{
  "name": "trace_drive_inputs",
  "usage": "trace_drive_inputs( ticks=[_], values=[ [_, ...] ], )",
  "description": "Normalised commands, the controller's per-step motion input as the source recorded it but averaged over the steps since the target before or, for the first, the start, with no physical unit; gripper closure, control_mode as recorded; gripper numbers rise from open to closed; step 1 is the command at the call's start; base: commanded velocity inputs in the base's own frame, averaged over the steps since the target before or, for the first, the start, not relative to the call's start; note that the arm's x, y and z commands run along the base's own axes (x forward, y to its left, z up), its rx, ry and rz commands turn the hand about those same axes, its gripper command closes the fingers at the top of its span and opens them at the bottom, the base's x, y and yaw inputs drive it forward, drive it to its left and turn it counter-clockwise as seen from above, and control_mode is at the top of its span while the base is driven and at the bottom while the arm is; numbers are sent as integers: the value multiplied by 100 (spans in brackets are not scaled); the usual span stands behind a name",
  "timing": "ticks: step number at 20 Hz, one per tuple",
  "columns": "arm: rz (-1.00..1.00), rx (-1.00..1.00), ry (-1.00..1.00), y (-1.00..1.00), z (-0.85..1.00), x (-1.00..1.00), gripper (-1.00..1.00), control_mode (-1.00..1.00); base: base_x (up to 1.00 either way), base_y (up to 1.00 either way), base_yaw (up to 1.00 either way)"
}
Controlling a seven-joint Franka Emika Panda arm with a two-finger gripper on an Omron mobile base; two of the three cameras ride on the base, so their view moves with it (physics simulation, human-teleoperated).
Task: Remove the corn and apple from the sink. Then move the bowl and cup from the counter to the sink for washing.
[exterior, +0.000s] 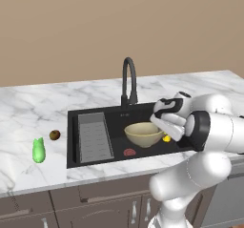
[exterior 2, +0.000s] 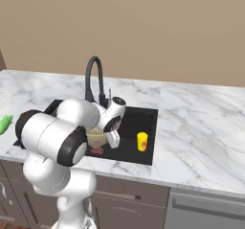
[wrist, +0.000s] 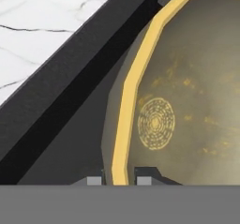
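Corn and apple are lying on the worktop at nine o'clock of the sink. The claw is pinching the bowl rim narrowly inside; the cup is already standing there too.

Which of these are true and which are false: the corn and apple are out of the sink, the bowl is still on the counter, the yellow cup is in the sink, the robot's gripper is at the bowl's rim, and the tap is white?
1. The corn and the apple lie on the counter, left of the sink. True.
2. The bowl sits on the counter. False: it is inside the sink.
3. The cup stands in the sink. True.
4. The gripper is at the bowl's rim. True: the hand view shows one finger on each side of the rim.
5. The faucet is white. False: it is black.
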Motion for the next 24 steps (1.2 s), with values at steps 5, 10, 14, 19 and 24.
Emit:
trace_drive_inputs(
  ticks=[5,10,14,19,24],
  values=[
    [0,0,0,2,-13,15,100,-100,0,0,0],
    [0,0,0,2,-15,14,100,-100,0,0,0],
    [0,0,0,0,-14,13,100,-100,0,0,0],
    [0,0,0,0,-14,8,100,-100,0,0,0],
    [0,0,-1,0,-13,10,100,-100,0,0,0]
  ],
)
